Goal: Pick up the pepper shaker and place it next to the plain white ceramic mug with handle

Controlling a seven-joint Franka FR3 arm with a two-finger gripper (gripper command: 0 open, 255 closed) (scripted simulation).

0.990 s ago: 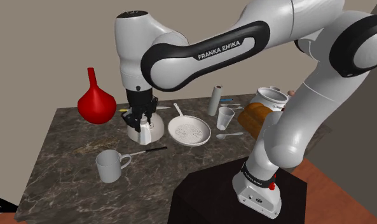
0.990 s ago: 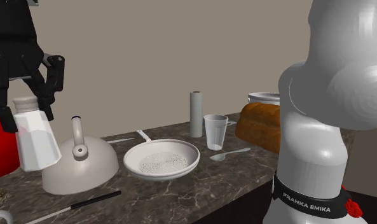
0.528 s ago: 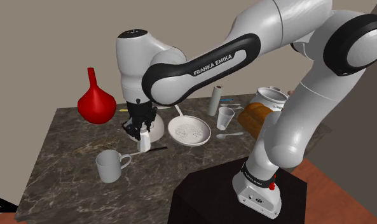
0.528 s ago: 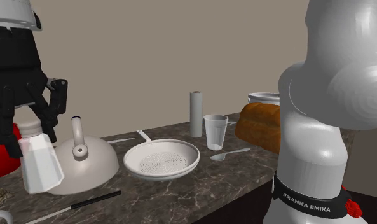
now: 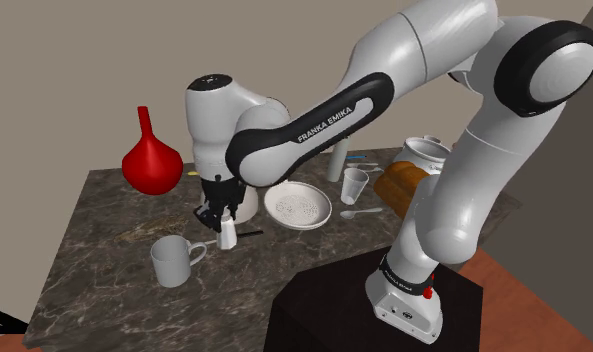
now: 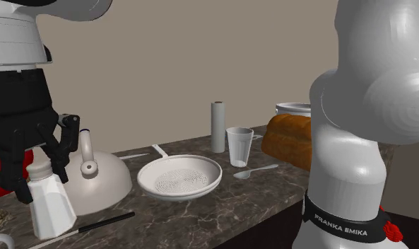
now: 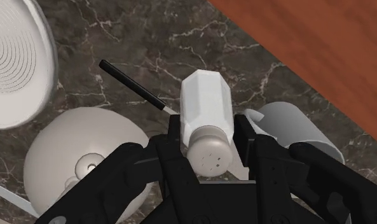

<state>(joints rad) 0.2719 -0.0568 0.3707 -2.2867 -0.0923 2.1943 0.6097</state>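
My black gripper (image 5: 219,213) is shut on a white pepper shaker (image 5: 227,234) with a perforated cap, clasping it near the top. The shaker (image 6: 49,205) stands upright, its base at or just above the dark marble counter (image 5: 104,230); I cannot tell whether it touches. The white mug with a handle (image 5: 171,260) stands close by, towards the shoulder view's lower left. In the wrist view the shaker (image 7: 206,118) sits between both fingers (image 7: 173,143), and the mug (image 7: 288,127) is right beside it.
A white domed kettle (image 5: 244,200) stands just behind the shaker, and a black-handled knife (image 6: 95,225) lies at its base. A perforated white pan (image 5: 298,207), a cup (image 5: 355,185), a cylinder (image 5: 338,157), a bread loaf (image 5: 399,185) and a red vase (image 5: 151,165) are farther off.
The gripper has come down with the shaker, from above the kettle to counter level in front of it, nearer the mug. Nothing else has moved.
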